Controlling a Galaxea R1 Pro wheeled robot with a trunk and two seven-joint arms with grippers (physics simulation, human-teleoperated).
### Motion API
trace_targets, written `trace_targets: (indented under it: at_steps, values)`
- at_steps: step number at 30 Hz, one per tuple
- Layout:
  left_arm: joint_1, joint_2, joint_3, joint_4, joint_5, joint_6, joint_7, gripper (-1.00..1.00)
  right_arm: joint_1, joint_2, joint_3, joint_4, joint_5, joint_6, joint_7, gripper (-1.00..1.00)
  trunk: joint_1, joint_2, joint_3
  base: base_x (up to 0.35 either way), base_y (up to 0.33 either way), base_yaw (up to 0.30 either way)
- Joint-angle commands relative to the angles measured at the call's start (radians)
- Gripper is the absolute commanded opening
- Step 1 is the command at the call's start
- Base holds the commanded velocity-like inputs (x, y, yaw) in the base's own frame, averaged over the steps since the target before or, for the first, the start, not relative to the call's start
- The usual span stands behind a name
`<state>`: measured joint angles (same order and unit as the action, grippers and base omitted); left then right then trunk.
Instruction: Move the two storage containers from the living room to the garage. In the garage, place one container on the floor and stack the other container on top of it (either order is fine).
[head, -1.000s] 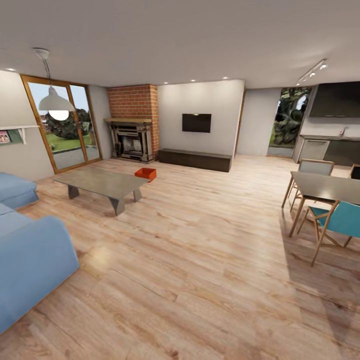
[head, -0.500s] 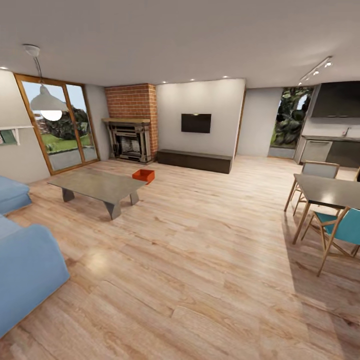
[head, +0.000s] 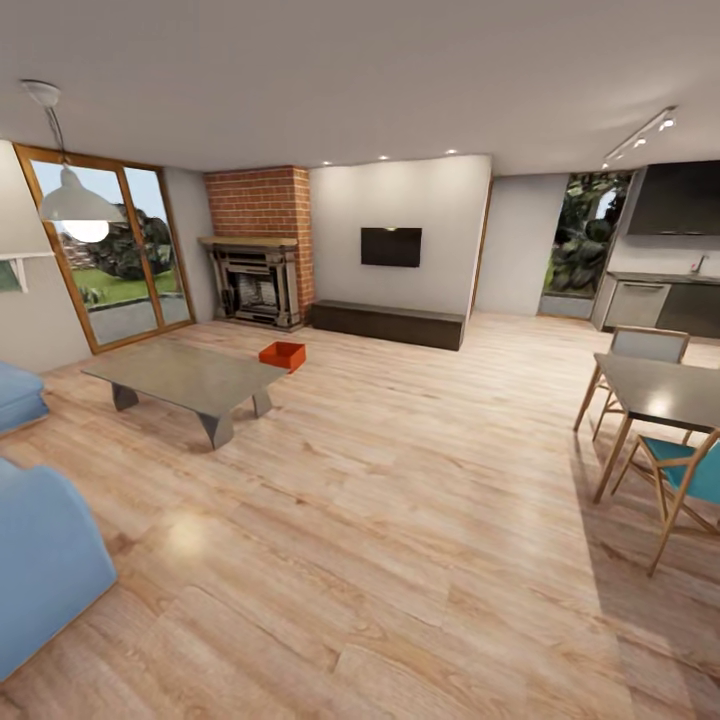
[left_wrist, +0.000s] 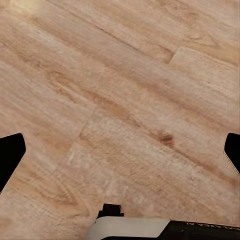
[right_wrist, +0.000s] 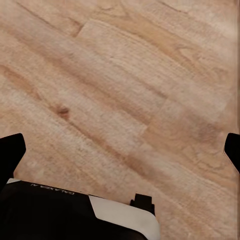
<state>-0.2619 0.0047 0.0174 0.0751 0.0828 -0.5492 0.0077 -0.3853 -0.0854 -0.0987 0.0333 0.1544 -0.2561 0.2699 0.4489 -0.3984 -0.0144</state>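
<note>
Both grippers' jaws hang released over bare planks; driving toward the orange container (head: 282, 354) risks clipping the grey coffee table (head: 180, 375).

Orange-red storage container (head: 283, 354); grey low table (head: 180, 375); blue sofa (head: 40, 560); red-brick fireplace (head: 258, 245); light wood-plank floor (head: 400, 520).

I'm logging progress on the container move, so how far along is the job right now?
Nothing looks done yet. One orange-red storage container sits on the wood plank floor beyond the grey coffee table, in the living room; I can't spot the second. Nothing is in hand: the left gripper and right gripper are open over bare planks. Fetching, carrying to the garage and stacking all remain.
</note>
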Motion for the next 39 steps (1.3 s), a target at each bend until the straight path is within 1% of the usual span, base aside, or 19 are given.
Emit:
trace_targets:
  at_steps: [1, 39]
  values:
    - [-0.002, 0.000, 0.001, 0.004, 0.005, -0.006, -0.002, 1.00, -0.002, -0.001, -0.009, 0.004, 0.010, -0.006, 0.002, 1.00, 0.001, -0.002, -0.002, 0.318, -0.078, 0.000]
    - [-0.002, 0.000, 0.001, 0.004, 0.005, -0.007, -0.003, 1.00, -0.002, -0.001, -0.009, 0.004, 0.010, -0.006, 0.002, 1.00, 0.001, -0.002, -0.002, 0.318, -0.078, 0.000]
